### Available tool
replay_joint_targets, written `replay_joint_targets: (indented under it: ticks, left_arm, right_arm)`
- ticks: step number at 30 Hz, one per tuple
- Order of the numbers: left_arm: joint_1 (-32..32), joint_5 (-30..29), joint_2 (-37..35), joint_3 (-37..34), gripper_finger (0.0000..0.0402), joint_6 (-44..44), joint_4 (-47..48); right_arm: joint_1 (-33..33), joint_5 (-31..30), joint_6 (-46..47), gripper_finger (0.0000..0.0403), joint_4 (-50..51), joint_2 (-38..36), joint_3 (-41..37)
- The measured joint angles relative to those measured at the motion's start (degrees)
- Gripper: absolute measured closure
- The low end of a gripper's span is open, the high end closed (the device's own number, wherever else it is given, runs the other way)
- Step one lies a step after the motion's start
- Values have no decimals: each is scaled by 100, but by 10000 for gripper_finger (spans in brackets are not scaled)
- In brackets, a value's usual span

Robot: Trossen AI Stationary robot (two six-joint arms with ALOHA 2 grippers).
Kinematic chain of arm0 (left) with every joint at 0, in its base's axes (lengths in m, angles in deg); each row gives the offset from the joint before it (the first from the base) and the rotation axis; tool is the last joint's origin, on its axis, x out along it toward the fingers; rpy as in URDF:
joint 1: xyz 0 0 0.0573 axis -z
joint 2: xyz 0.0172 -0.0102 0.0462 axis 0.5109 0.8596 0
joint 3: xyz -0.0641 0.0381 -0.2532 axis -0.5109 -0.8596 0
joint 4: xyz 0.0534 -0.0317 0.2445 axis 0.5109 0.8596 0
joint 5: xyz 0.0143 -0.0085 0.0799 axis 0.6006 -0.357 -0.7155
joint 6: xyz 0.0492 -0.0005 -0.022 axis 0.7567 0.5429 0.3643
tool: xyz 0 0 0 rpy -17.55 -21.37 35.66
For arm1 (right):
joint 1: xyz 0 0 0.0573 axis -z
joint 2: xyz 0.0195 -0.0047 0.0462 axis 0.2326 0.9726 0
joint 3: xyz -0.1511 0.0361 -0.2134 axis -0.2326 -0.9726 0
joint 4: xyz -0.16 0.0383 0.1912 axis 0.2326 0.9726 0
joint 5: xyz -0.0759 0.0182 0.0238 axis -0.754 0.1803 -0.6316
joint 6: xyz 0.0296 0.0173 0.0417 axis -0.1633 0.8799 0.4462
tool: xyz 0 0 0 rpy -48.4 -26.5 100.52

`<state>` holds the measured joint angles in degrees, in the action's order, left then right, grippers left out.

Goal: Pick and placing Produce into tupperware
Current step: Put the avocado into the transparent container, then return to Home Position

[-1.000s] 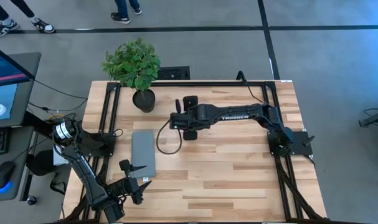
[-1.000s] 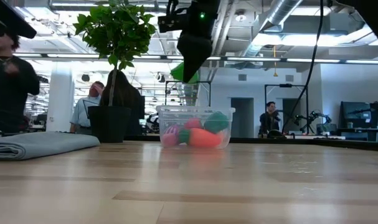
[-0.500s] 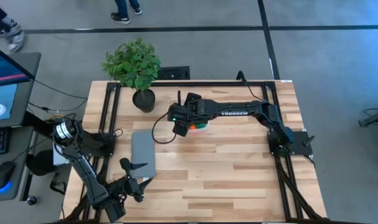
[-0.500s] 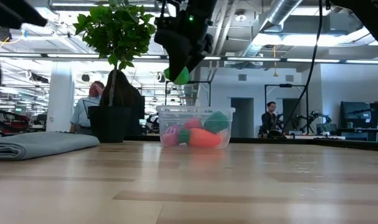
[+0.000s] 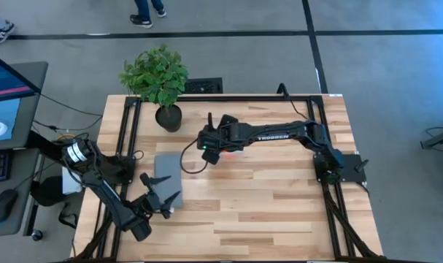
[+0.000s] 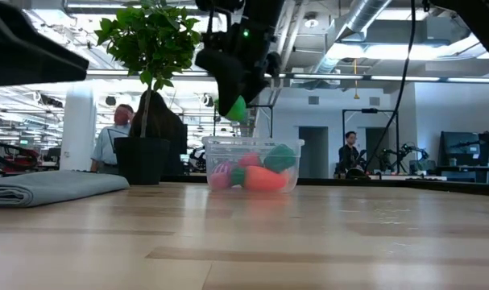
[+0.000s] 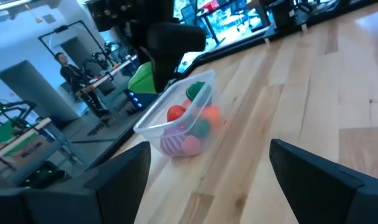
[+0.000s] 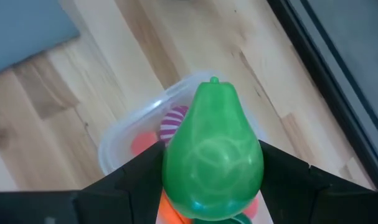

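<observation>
My right gripper (image 6: 238, 80) hangs over the clear tub (image 6: 252, 165) near the table's far middle and is shut on a green toy pear (image 8: 212, 146). The pear (image 6: 237, 109) is above the tub's left rim in the low view. In the tub (image 8: 123, 140) lie pink striped, orange, red and green toys; the tub (image 7: 176, 118) stands on its base on the wood. My left gripper (image 5: 163, 196) waits open near the table's near-left corner, by the grey slab (image 5: 168, 175); its fingers (image 7: 114, 180) frame the left wrist view. My right gripper pinches the green pear by its broad lower body (image 8: 176, 168) between the two fingers (image 8: 123, 180), one on each side. The narrow stem end (image 8: 213, 81) points away from the wrist. The fingers come from above, slanting down. The pear is lifted clear, above the tub.
A potted plant (image 5: 157, 80) stands at the far-left of the table, left of the tub. The grey slab (image 6: 51, 187) lies flat on the left side. Bare wood spreads over the near and right parts of the table (image 5: 279, 204). People are in the room beyond.
The right gripper has turned and carried the pear slightly left and down, closer to the tub's rim. The left arm has swung its gripper from the near edge toward the far side, up to the grey slab's near end.
</observation>
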<state>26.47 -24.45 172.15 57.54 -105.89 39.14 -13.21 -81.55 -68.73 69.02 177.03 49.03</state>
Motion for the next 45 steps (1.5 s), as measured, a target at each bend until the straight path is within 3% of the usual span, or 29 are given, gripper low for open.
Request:
replay_joint_targets:
  ticks: [8,18,23,30,45]
  left_arm:
    - [76,-46,0,-149,81,-186,-35]
    - [78,-131,0,-149,81,-154,-45]
    - [78,-138,0,-149,81,-155,-50]
    - [78,-137,0,-149,81,-158,-70]
    - [78,-102,0,-149,81,-160,-89]
  right_arm:
    - [148,18,291,152,-77,2,-350]
    - [320,383,333,152,-353,2,-430]
    - [375,916,283,152,-386,2,-430]
    - [401,1009,298,152,-414,2,-430]
    - [401,998,325,74,-384,2,-430]
